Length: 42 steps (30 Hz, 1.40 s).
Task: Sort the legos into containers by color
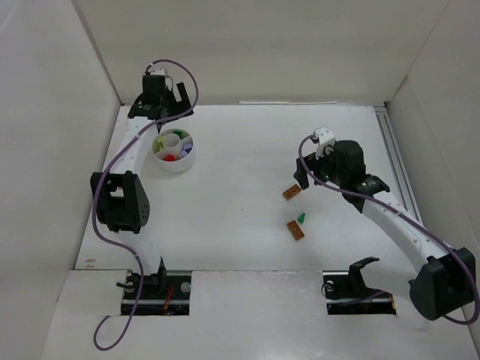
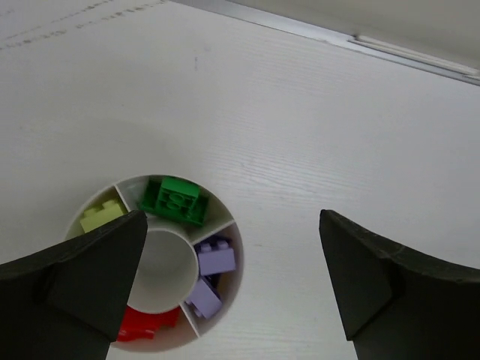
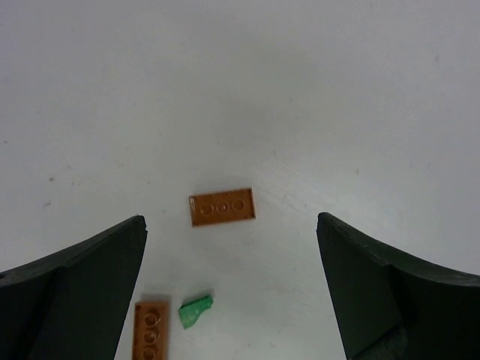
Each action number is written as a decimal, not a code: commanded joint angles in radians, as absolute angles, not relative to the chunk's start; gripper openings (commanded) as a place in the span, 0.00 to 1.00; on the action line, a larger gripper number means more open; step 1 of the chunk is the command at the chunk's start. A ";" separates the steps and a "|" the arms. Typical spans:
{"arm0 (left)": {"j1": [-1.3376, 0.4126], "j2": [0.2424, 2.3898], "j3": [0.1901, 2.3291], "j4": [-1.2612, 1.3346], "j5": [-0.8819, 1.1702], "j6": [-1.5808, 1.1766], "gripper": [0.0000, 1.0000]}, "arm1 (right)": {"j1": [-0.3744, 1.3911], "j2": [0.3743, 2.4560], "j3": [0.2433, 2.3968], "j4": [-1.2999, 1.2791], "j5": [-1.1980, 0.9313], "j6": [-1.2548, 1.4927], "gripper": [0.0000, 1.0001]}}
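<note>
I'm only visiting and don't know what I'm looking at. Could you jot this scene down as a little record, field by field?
container: round white cup with inner dividers, far left of the table
in the cup: green brick, yellow-green brick, two purple bricks, red brick partly hidden; each colour in its own section
loose on the table: two brown-orange plates, one small green piece
left jaws: open, empty, above the cup
right jaws: open, empty, above the loose pieces
</note>
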State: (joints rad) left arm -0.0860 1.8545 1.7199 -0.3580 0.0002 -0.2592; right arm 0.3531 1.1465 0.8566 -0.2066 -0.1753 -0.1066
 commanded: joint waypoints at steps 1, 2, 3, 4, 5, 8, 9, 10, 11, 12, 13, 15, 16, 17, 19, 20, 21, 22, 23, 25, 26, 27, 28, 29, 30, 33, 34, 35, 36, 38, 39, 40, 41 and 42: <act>-0.081 1.682 1.651 -0.246 0.167 -0.249 1.00 | 0.357 1.098 0.822 -0.406 0.007 0.061 1.00; -0.081 1.655 1.594 -0.207 0.187 -0.249 1.00 | 0.382 1.089 0.807 -0.434 0.032 0.108 1.00; -0.092 1.604 1.565 -0.187 0.205 -0.259 1.00 | 0.391 1.078 0.770 -0.466 0.047 0.199 1.00; -0.113 1.579 1.536 -0.169 0.218 -0.259 1.00 | 0.402 1.059 0.750 -0.485 0.069 0.257 1.00; -0.124 1.556 1.479 -0.141 0.230 -0.268 1.00 | 0.414 1.049 0.729 -0.497 0.115 0.311 0.97; -0.176 1.467 1.386 -0.089 0.286 -0.310 1.00 | 0.457 1.040 0.658 -0.485 0.155 0.446 0.91; -0.187 1.448 1.317 -0.039 0.310 -0.319 1.00 | 0.478 1.040 0.646 -0.470 0.155 0.463 0.89; -0.198 1.416 1.286 -0.019 0.322 -0.356 1.00 | 0.492 1.061 0.637 -0.460 0.172 0.509 0.84; -0.219 1.404 1.260 -0.003 0.334 -0.374 1.00 | 0.506 1.071 0.624 -0.445 0.182 0.526 0.81; -0.232 1.391 1.232 0.014 0.345 -0.386 1.00 | 0.517 1.083 0.624 -0.434 0.196 0.526 0.81; -0.245 1.382 1.182 0.043 0.345 -0.400 1.00 | 0.537 1.097 0.624 -0.425 0.205 0.543 0.76; -0.307 1.350 1.131 0.078 0.370 -0.413 1.00 | 0.552 1.141 0.624 -0.390 0.231 0.554 0.74; -0.330 1.350 1.099 0.089 0.370 -0.404 1.00 | 0.561 1.155 0.624 -0.377 0.241 0.563 0.72; -0.354 1.341 1.098 0.089 0.359 -0.403 1.00 | 0.571 1.182 0.624 -0.356 0.241 0.575 0.69; -0.406 1.341 1.089 0.089 0.333 -0.394 1.00 | 0.571 1.210 0.624 -0.338 0.241 0.586 0.66; -0.417 1.341 1.089 0.089 0.333 -0.394 1.00 | 0.571 1.224 0.624 -0.337 0.241 0.586 0.64; -0.426 1.341 1.080 0.089 0.333 -0.394 1.00 | 0.580 1.245 0.624 -0.313 0.241 0.601 0.64; -0.440 1.350 1.080 0.089 0.345 -0.394 1.00 | 0.580 1.255 0.624 -0.301 0.241 0.601 0.64; -0.440 1.350 1.080 0.089 0.345 -0.394 1.00 | 0.580 1.255 0.624 -0.290 0.230 0.601 0.63; -0.451 1.350 1.080 0.089 0.345 -0.385 1.00 | 0.580 1.279 0.614 -0.272 0.230 0.624 0.55; -0.451 1.350 1.080 0.089 0.345 -0.385 1.00 | 0.580 1.279 0.614 -0.262 0.230 0.624 0.53; -0.460 1.361 1.080 0.089 0.345 -0.385 1.00 | 0.589 1.288 0.614 -0.262 0.230 0.624 0.49; -0.460 1.361 1.080 0.078 0.345 -0.385 1.00 | 0.589 1.289 0.614 -0.262 0.230 0.635 0.47; -0.460 1.361 1.080 0.078 0.345 -0.374 1.00 | 0.589 1.289 0.614 -0.262 0.219 0.635 0.45; -0.460 1.370 1.091 0.068 0.345 -0.374 1.00 | 0.589 1.298 0.614 -0.262 0.219 0.635 0.45; -0.460 1.370 1.091 0.067 0.336 -0.374 1.00 | 0.601 1.298 0.604 -0.281 0.219 0.646 0.45; -0.460 1.370 1.091 0.067 0.336 -0.374 1.00 | 0.601 1.298 0.604 -0.297 0.219 0.646 0.45; -0.460 1.370 1.091 0.067 0.336 -0.374 1.00 | 0.601 1.298 0.604 -0.298 0.219 0.655 0.45; -0.460 1.370 1.091 0.067 0.336 -0.374 1.00 | 0.601 1.298 0.595 -0.307 0.219 0.655 0.45; -0.460 1.370 1.091 0.077 0.336 -0.374 1.00 | 0.601 1.298 0.595 -0.307 0.219 0.655 0.43; -0.460 1.379 1.091 0.077 0.336 -0.374 1.00 | 0.601 1.298 0.595 -0.307 0.219 0.655 0.42; -0.460 1.379 1.091 0.077 0.336 -0.374 1.00 | 0.601 1.307 0.595 -0.307 0.219 0.655 0.40; -0.460 1.379 1.091 0.077 0.336 -0.374 1.00 | 0.601 1.307 0.595 -0.316 0.219 0.655 0.38; -0.460 1.379 1.091 0.077 0.336 -0.374 1.00 | 0.601 1.307 0.595 -0.316 0.219 0.643 0.37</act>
